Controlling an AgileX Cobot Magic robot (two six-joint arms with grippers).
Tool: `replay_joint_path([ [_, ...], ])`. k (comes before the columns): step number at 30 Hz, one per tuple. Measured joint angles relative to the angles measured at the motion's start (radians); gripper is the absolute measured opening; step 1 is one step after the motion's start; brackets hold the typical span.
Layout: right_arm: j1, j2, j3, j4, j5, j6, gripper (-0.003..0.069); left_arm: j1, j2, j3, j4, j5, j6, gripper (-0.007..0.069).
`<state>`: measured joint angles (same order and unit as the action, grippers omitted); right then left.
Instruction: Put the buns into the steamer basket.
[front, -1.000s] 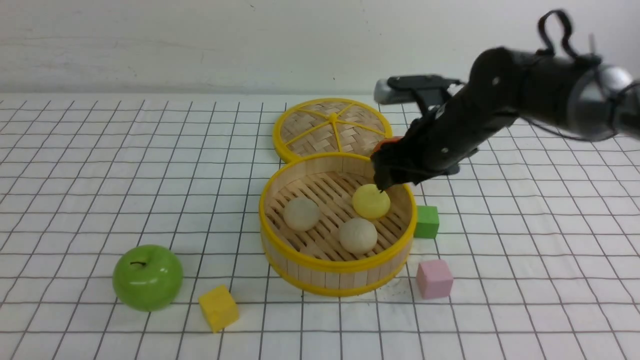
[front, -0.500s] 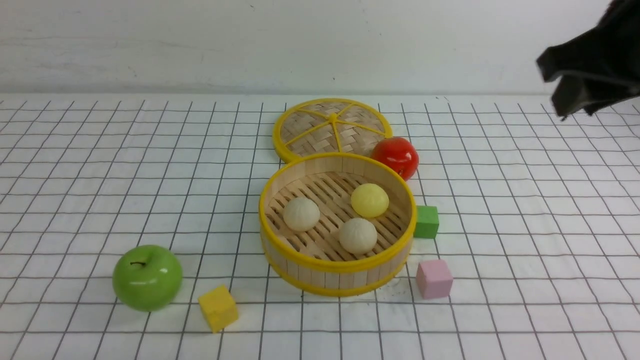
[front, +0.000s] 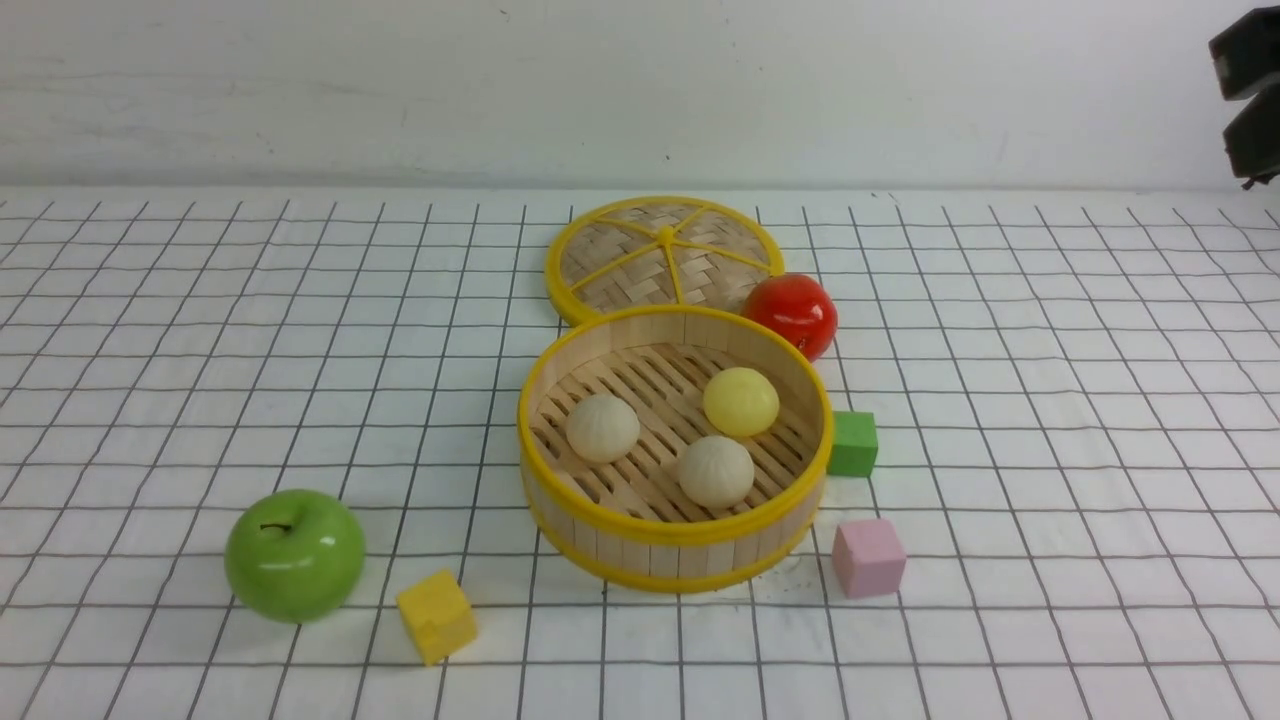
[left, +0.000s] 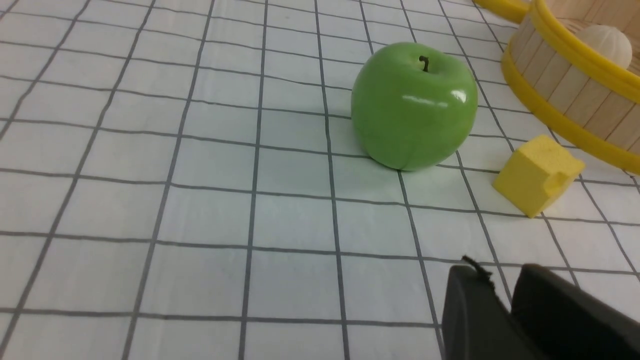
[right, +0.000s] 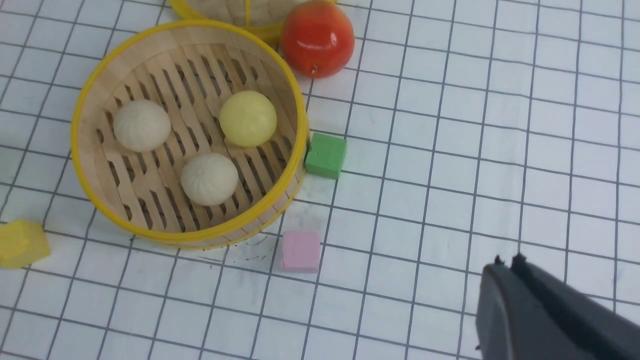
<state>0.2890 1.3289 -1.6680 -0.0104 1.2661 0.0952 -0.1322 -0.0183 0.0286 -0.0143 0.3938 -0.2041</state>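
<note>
Your buns (front: 716, 471) are sitting inside the steamer basket (front: 677, 545); your right gripper (right: 509, 265) is hovering clenched, your left gripper's (left: 495, 280) jaws unclear.

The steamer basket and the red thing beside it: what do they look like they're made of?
The steamer basket: probably bamboo or light wood, with a matte finish; upright slats show around its wall, under yellow-coloured rims.

The red tomato: shiny and smooth, with bright highlights; that could be plastic or real skin, and the pictures don't settle which.
</note>
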Motion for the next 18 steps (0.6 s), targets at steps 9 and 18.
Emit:
replay_joint_path([
  [9,0.0,-0.005,0.009,-0.015,0.0,-0.001,-0.0019,0.0,0.0,0.0,0.0,0.0,0.0,0.0123],
  [18,-0.14,-0.321,0.388,-0.059,-0.345,0.001,-0.0013,0.0,0.0,0.0,0.0,0.0,0.0,0.0123],
])
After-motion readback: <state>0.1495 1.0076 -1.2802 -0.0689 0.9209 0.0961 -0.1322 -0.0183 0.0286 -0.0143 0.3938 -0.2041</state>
